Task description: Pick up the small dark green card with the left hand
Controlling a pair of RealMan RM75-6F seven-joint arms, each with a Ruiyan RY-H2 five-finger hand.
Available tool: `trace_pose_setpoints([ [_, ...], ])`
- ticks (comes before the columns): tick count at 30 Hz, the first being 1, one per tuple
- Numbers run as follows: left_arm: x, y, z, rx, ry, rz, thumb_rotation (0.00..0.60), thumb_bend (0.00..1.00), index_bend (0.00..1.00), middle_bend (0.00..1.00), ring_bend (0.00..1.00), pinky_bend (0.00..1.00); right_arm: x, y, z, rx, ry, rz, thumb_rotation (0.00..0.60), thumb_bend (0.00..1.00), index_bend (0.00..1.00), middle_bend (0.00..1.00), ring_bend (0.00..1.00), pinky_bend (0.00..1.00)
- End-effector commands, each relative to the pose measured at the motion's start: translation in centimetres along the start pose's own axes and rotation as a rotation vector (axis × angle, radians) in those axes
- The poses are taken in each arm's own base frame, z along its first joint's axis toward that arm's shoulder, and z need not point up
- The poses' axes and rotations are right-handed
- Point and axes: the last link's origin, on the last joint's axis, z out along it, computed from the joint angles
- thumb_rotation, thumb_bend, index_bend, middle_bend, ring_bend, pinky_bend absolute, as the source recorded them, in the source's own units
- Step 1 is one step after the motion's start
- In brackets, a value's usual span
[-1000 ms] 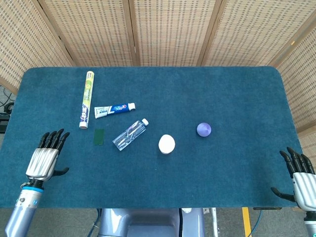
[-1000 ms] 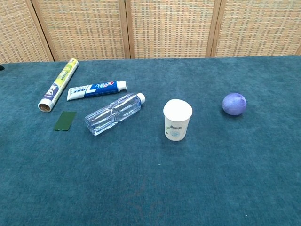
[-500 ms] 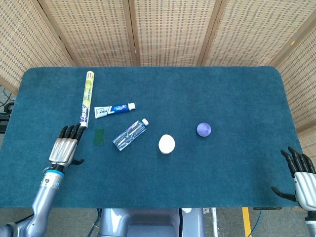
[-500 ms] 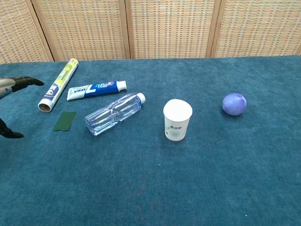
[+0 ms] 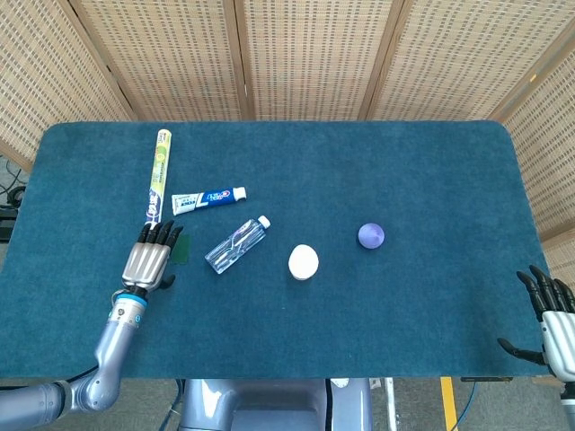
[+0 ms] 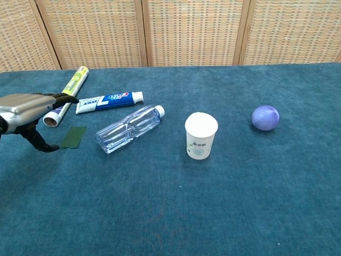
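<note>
Since the earlier frames, the left hand point(image 5: 149, 260) has travelled from the near left edge of the table point(image 5: 431, 180) toward the middle, and it now hovers just beside the dark green card point(image 6: 73, 136), on its left side. Its fingers point(image 6: 63, 97) are stretched out and apart, the thumb hangs below the palm, and they hold nothing. From the head view the fingertips partly cover the card's left edge, but I cannot tell if they touch it.

The right hand point(image 5: 557, 319) rests at the near right corner, well apart from everything, with fingers spread and empty.

On the table, a long yellow roll point(image 5: 158, 179), a water bottle point(image 6: 129, 128) lying on its side and a toothpaste tube point(image 6: 109, 101) surround the card; a white paper cup point(image 6: 201, 135) and a purple ball point(image 6: 265, 117) stand further right.

I judge the step to be the final approach. Next the hand must lower over the card and pinch its thin edge, which is difficult because the card lies flat on the cloth.
</note>
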Motion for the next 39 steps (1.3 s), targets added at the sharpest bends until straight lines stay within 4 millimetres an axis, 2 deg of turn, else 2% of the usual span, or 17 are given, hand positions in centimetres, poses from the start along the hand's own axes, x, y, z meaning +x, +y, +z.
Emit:
trace_pose_setpoints([
  [1, -0.1, 0.3, 0.3, -0.003, -0.003, 0.012, 0.600, 0.27, 0.00, 0.00, 0.00, 0.00, 0.0, 0.1, 0.0, 0.000, 0.000, 0.002, 0.600, 0.15, 0.00, 0.00, 0.00, 0.00],
  [19, 0.2, 0.8, 2.0, 0.000, 0.007, 0.110, 0.600, 0.18, 0.00, 0.00, 0.00, 0.00, 0.3, 0.2, 0.0, 0.004, 0.012, 0.015, 0.600, 0.15, 0.00, 0.00, 0.00, 0.00],
  [39, -0.9, 0.3, 3.2, 0.033, -0.008, 0.169, 0.600, 0.21, 0.00, 0.00, 0.00, 0.00, 0.2, 0.1, -0.1, 0.006, 0.012, 0.013, 0.600, 0.15, 0.00, 0.00, 0.00, 0.00],
])
